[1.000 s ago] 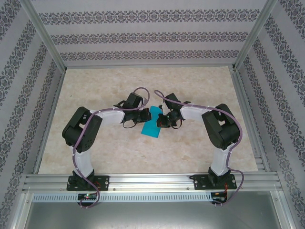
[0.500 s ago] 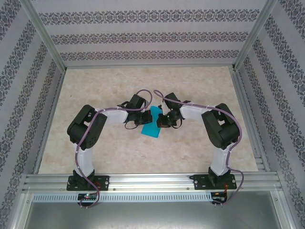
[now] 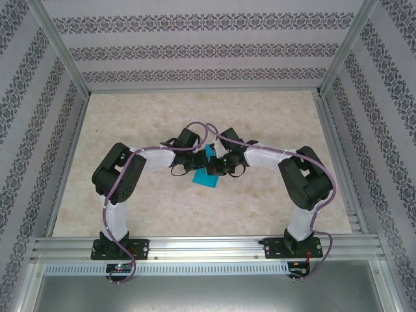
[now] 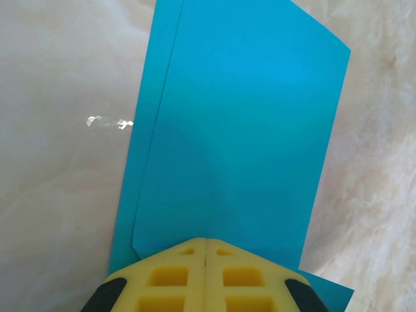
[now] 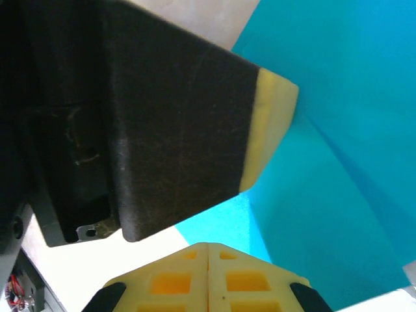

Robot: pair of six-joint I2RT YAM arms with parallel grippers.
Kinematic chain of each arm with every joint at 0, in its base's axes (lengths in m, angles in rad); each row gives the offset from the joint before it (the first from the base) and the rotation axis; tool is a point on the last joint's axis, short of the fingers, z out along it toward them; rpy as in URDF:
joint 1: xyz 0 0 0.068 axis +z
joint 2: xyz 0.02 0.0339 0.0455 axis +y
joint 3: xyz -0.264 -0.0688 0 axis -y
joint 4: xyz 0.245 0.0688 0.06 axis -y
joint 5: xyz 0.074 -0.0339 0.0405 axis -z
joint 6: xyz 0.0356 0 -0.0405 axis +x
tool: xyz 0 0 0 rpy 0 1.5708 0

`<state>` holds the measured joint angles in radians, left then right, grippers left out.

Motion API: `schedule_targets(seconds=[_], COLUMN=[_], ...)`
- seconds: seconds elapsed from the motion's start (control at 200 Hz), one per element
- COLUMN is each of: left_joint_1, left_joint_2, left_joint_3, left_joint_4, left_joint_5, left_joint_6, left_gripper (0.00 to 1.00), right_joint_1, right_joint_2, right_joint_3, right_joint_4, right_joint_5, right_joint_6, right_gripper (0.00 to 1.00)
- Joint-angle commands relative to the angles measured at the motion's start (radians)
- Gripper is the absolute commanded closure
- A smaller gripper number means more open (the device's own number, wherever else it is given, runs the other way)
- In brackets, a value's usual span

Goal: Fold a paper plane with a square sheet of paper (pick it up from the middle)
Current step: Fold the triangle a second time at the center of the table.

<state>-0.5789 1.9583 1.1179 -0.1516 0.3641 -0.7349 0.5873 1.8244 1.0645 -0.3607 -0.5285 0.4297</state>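
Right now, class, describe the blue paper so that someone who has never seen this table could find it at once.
Start at the pale marbled table inside the patterned walls, then find where the left pincer and right pincer meet near its middle. Beneath them lies the folded blue paper, the only brightly coloured thing there.

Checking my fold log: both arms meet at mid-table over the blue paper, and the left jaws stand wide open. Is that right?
Not quite. The left jaws are shut, not wide open: the left wrist view shows their pads pressed together at the near edge of the paper. The rest holds: both arms meet at mid-table over the blue paper.
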Motion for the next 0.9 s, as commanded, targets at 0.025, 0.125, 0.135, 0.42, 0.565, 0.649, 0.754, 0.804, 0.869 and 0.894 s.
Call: schedule_targets(seconds=[0.025, 0.125, 0.135, 0.42, 0.565, 0.649, 0.754, 0.804, 0.869, 0.894], left_joint_1=[-0.011, -0.011, -0.012, -0.011, -0.012, -0.011, -0.01, -0.011, -0.011, -0.011], left_joint_2=[0.056, 0.057, 0.056, 0.044, 0.048, 0.05, 0.051, 0.051, 0.055, 0.057], left_joint_3=[-0.012, -0.017, -0.018, -0.045, -0.046, -0.045, -0.044, -0.044, -0.044, -0.045], left_joint_4=[-0.103, -0.099, -0.098, -0.056, -0.06, -0.066, -0.074, -0.079, -0.082, -0.083], left_joint_5=[-0.056, -0.057, -0.058, -0.061, -0.068, -0.073, -0.082, -0.088, -0.09, -0.09], left_joint_6=[-0.018, -0.026, -0.026, -0.047, -0.05, -0.052, -0.058, -0.06, -0.064, -0.064], left_gripper=[0.98, 0.98, 0.98, 0.99, 0.98, 0.99, 0.98, 0.98, 0.98, 0.99], right_joint_1=[0.012, 0.018, 0.019, 0.022, 0.021, 0.02, 0.019, 0.02, 0.02, 0.02], right_joint_2=[0.03, 0.046, 0.048, 0.073, 0.072, 0.072, 0.07, 0.067, 0.062, 0.06], right_joint_3=[-0.001, 0.0, 0.0, -0.017, -0.02, -0.017, -0.017, -0.018, -0.023, -0.028], right_joint_4=[0.035, 0.03, 0.03, -0.001, -0.044, -0.073, -0.101, -0.115, -0.126, -0.129], right_joint_5=[-0.008, 0.003, 0.004, 0.024, 0.032, 0.035, 0.024, 0.02, 0.016, 0.012], right_joint_6=[0.035, 0.039, 0.038, 0.022, -0.013, -0.042, -0.079, -0.095, -0.113, -0.12], right_gripper=[0.93, 0.93, 0.93, 0.93, 0.92, 0.92, 0.92, 0.92, 0.92, 0.92])
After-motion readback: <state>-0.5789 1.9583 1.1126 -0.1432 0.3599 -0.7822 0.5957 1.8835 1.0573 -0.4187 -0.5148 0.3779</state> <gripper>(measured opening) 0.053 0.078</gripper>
